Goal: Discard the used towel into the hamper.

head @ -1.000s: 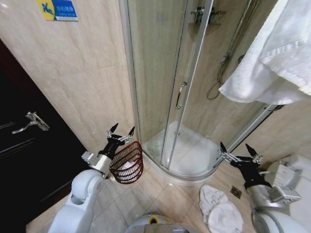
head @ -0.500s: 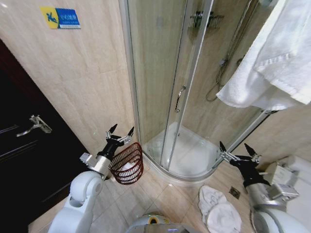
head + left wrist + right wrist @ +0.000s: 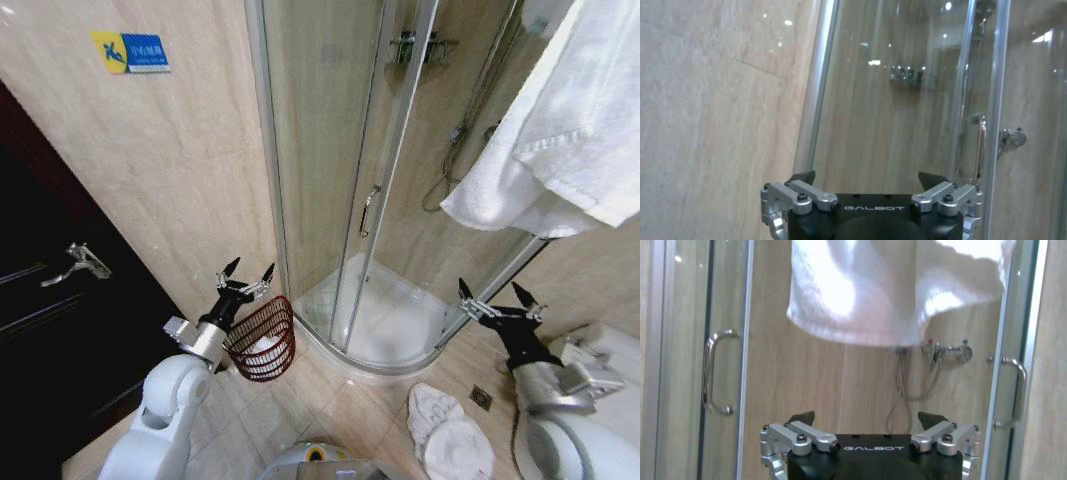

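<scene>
A white towel hangs at the upper right, in front of the shower glass; the right wrist view has its lower edge above the fingers. My right gripper is open and points up, well below the towel and touching nothing. The hamper, a reddish-brown wire basket, stands on the floor by the shower's corner with white cloth inside. My left gripper is open and empty just above the hamper's near rim. In the wrist views the left gripper and right gripper both show spread fingers.
Crumpled white towels lie on the tile floor beside my right arm. The curved glass shower cabin fills the middle. A dark door with a lever handle is at the left. A floor drain sits near the towels.
The head camera has tilted up a little, so the wall sign sits lower in the view. My right gripper has risen slightly toward the hanging towel. The left gripper and hamper have stayed put.
</scene>
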`<state>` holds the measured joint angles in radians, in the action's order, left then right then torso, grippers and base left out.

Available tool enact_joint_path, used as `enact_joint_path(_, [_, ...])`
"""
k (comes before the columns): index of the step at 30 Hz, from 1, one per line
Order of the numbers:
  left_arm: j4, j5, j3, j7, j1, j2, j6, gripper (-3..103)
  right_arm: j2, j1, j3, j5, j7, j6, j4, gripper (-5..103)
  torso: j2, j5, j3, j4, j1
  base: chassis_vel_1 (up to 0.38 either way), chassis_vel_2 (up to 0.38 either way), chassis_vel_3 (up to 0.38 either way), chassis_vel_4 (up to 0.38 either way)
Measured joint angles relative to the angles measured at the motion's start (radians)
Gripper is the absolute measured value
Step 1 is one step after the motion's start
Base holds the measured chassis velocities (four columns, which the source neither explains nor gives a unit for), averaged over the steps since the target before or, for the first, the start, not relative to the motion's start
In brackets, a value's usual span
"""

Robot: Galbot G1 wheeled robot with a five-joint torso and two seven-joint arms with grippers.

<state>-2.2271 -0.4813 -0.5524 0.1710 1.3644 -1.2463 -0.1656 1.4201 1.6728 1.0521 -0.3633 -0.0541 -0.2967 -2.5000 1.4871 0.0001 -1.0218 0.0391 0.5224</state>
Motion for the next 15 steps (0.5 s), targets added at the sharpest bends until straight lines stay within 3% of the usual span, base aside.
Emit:
enact_joint_path(5, [0.021, -0.004, 0.001, 0.047, 0.013, 0.002, 0.081, 100, -0.079, -0.049, 0.001, -0.002, 0.039, 0.032, 0.0, 100, 0.022, 0.0, -0.01, 0.0, 0.011, 0.0, 0.0, 0.0, 0.0])
enact_joint_path(11, [0.038, 0.011, 0.006, 0.055, 0.019, -0.008, 0.098, 100, -0.199, -0.124, 0.035, -0.068, 0.09, 0.021, 0.0, 100, 0.024, 0.0, -0.011, 0.0001, 0.012, 0.0, 0.0, 0.0, 0.0])
enact_joint_path(15, [0.045, 0.029, 0.012, 0.055, 0.022, -0.013, 0.099, 100, -0.345, -0.212, 0.11, -0.234, 0.154, -0.053, 0.0, 100, 0.021, 0.0004, -0.01, 0.0, 0.011, 0.0, 0.0, 0.0, 0.0])
